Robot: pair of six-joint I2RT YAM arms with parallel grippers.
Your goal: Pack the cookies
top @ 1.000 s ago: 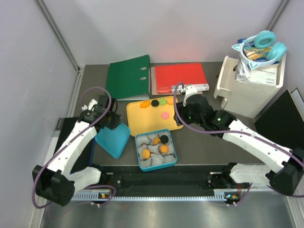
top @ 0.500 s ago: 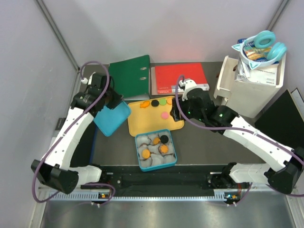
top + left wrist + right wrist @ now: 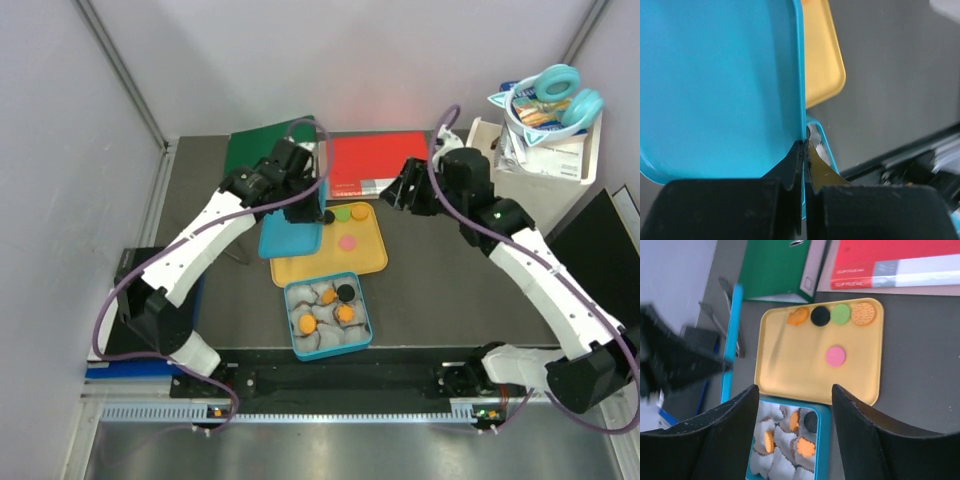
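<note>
The cookies lie in two places. On the yellow tray [image 3: 790, 365] are an orange one [image 3: 798, 316], a black one [image 3: 820, 315], a green one [image 3: 841, 313], another orange one [image 3: 863, 313] and a pink one [image 3: 835, 356]. In the blue box [image 3: 328, 317], among the paper cups, sit three orange cookies [image 3: 806, 446] and a black one [image 3: 811, 422]. My left gripper [image 3: 804, 144] [image 3: 318, 212] is shut on the rim of the blue lid [image 3: 720, 90] [image 3: 290, 238], held tilted over the tray's left part. My right gripper [image 3: 795, 390] [image 3: 403, 190] hovers open and empty, high above the tray's right side.
A green binder [image 3: 262, 158] and a red folder [image 3: 378, 160] lie behind the tray. A white bin [image 3: 525, 185] with teal headphones [image 3: 560, 95] stands at the back right. A black panel [image 3: 600, 250] lies at the right edge.
My left arm has swung the blue lid from the table's left side to over the tray's left part. My right arm has lifted up and back, away from the tray.
</note>
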